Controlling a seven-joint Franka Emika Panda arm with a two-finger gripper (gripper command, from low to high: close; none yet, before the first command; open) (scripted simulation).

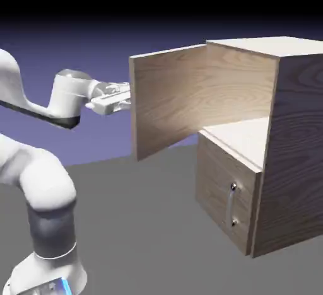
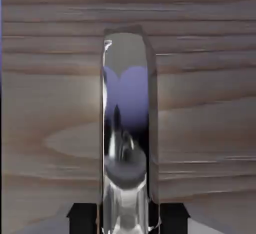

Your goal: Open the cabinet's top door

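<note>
On grey table, cabinet, blue-violet backdrop.

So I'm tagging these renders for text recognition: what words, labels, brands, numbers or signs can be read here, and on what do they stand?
None: no readable text in either view.
Boxy light-brown wood-grain cabinet: grain only.
Swung-open upper wood-grain door panel: blank.
Long silver bar handle: reflections only.
White robot arm: no lettering visible.

top door swung wide, blocks pincer side, table in front free
</note>
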